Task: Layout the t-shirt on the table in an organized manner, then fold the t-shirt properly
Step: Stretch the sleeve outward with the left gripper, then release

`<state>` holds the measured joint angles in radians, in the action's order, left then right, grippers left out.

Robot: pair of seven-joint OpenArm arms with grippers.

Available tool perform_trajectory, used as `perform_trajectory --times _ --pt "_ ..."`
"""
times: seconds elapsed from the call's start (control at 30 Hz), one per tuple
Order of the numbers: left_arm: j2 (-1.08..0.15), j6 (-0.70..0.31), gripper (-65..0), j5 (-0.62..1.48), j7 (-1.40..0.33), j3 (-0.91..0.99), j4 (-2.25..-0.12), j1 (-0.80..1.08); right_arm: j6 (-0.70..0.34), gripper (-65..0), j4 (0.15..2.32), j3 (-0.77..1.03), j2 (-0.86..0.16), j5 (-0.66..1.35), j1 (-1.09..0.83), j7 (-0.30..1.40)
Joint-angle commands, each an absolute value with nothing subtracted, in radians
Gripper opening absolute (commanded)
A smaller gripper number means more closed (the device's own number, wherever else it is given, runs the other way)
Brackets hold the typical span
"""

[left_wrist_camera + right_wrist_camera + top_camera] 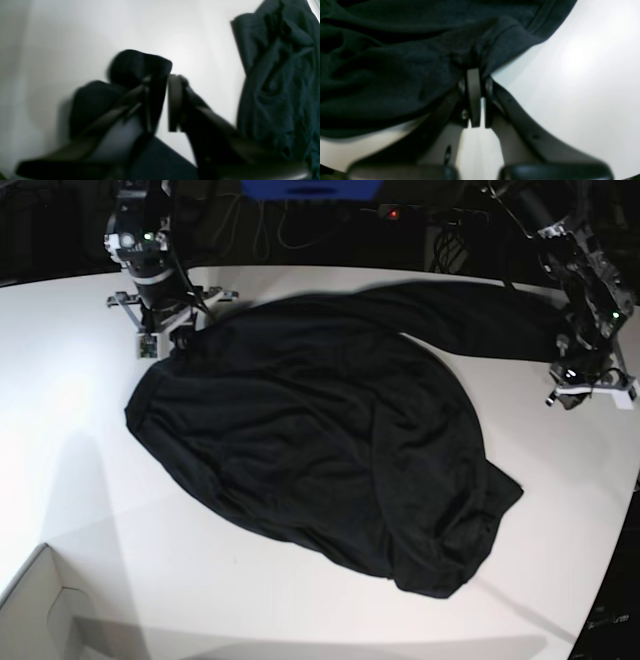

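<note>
While the t-shirt (320, 440) is spread in a wide, wrinkled, roughly oval heap across the middle of the desk (60, 410), no fold is seen in it, so the layout step is judged only partly done. At the t-shirt's far corner on the base view's left, a bunch of fabric is pinched between the pressed-together jaws of the right gripper (477, 82). At the t-shirt's far end on the opposite side, the left gripper (160, 100) is seen with its jaws slightly parted; a dark, blurred mass lies against one jaw, and whether cloth is held cannot be told. Flattening, squaring of sleeves and hem, and all folding are judged to remain.
</note>
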<state>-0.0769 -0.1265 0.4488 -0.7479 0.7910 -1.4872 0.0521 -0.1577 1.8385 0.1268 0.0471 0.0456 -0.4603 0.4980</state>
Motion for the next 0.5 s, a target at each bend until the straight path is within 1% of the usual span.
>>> perform_trajectory --times 0.0,0.1,0.2,0.33,0.4,0.47 --pt "-0.076 -0.130 -47.2 0.455 -0.736 0.786 -1.504 0.045 -0.157 -65.0 1.856 0.127 0.044 0.051 -0.460 0.476" --pt "-0.059 -0.130 -38.4 0.455 -0.737 0.750 -1.511 0.053 -0.157 -65.0 1.856 0.127 0.044 0.051 -0.458 0.476" --pt "-0.054 -0.130 -32.6 0.455 -0.734 0.743 -1.577 0.096 -0.157 -65.0 1.856 0.127 0.044 0.050 -0.456 0.476" --pt "-0.065 -0.130 -32.1 0.456 -0.734 0.785 -1.664 0.117 -0.157 -65.0 1.856 0.127 0.044 0.050 -0.455 0.476" --pt "-0.068 -0.131 -32.0 0.455 -0.734 0.858 -1.661 0.107 -0.157 -65.0 1.856 0.124 0.044 0.050 -0.455 0.476" --pt "-0.091 -0.136 -32.0 0.455 -0.734 0.912 -1.613 0.073 -0.157 -65.0 1.856 0.119 0.044 0.050 -0.455 0.476"
